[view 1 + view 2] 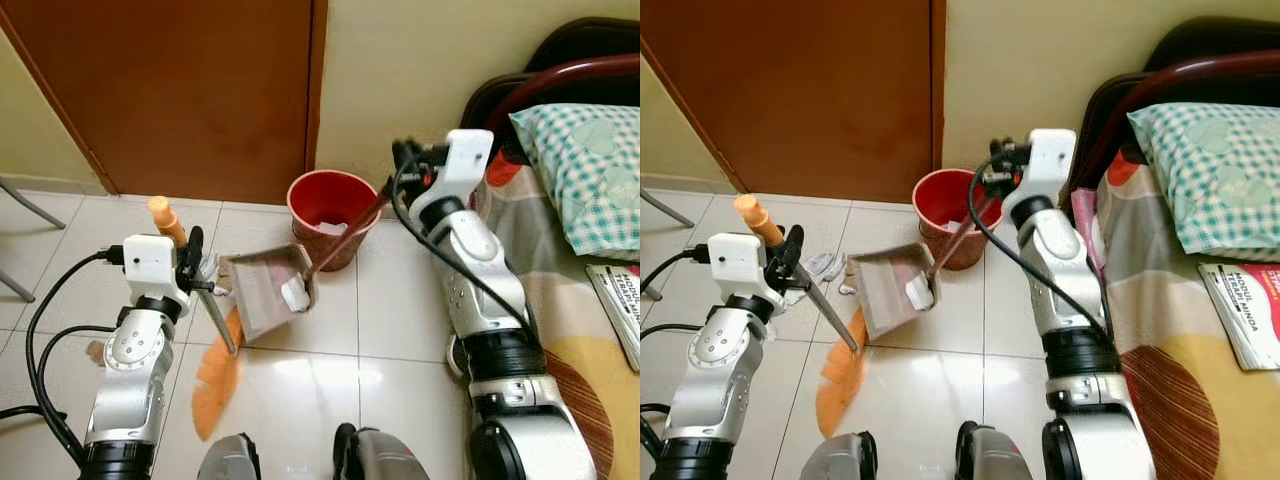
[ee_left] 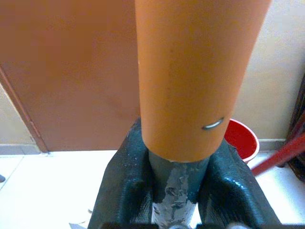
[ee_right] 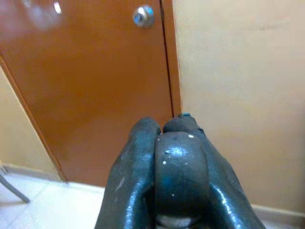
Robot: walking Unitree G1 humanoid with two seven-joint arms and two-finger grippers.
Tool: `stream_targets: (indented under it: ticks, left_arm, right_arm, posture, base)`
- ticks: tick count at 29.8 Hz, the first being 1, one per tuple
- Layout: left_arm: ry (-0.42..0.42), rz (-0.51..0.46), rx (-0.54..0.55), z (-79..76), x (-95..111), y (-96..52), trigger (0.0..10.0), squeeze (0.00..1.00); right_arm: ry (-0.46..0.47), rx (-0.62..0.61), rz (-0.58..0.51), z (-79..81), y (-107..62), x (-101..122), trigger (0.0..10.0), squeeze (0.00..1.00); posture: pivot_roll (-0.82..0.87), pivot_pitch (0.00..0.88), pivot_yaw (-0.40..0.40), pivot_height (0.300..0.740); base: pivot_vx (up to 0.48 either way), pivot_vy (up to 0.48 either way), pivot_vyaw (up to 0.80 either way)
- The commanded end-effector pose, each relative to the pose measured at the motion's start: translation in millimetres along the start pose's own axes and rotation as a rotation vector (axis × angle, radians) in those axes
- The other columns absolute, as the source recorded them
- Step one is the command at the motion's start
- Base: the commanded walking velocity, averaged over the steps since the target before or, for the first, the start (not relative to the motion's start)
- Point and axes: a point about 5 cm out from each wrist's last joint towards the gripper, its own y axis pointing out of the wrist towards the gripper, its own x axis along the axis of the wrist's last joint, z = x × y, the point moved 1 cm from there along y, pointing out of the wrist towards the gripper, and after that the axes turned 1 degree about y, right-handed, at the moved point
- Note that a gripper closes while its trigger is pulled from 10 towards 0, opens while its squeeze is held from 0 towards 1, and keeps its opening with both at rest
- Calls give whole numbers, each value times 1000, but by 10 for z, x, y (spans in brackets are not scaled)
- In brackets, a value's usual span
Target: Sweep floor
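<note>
Glossy tiles: left hand (image 1: 190,262) clamps orange-bristled broom (image 1: 215,375); right hand (image 1: 405,165) clamps metal dustpan (image 1: 262,290).

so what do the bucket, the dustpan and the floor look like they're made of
Bucket: probably plastic, going by its even red colour, thin rim and dull sheen.
Dustpan: grey and matte, either plastic or thin metal; the look leaves it open. Its long handle is dark red.
Floor: glazed ceramic tile, likely; it is glossy with light reflections and dark grout lines.
</note>
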Motion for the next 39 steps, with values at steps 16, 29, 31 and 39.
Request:
stream_targets:
  ticks: [16,29,31,39]
  left_arm:
    - [-26,4,-48,-245,-109,3,10000,0]
    - [-39,10,-80,-335,-115,12,10000,0]
    - [-41,10,-76,-340,-115,6,10000,0]
    - [-32,34,-95,-416,-160,-33,10000,0]
  right_arm:
    - [-151,-71,-473,-151,205,1428,10000,0]
    - [-572,142,-560,484,220,1114,10000,0]
    - [-563,176,-545,581,223,965,10000,0]
    - [-777,343,-532,826,107,563,10000,0]
  posture:
    - [-5,132,-60,740]
    - [4,136,-59,740]
    - [7,137,-62,740]
    - [11,143,-69,740]
  base:
    - [0,0,0]
    - [0,0,0]
    - [0,0,0]
    - [0,0,0]
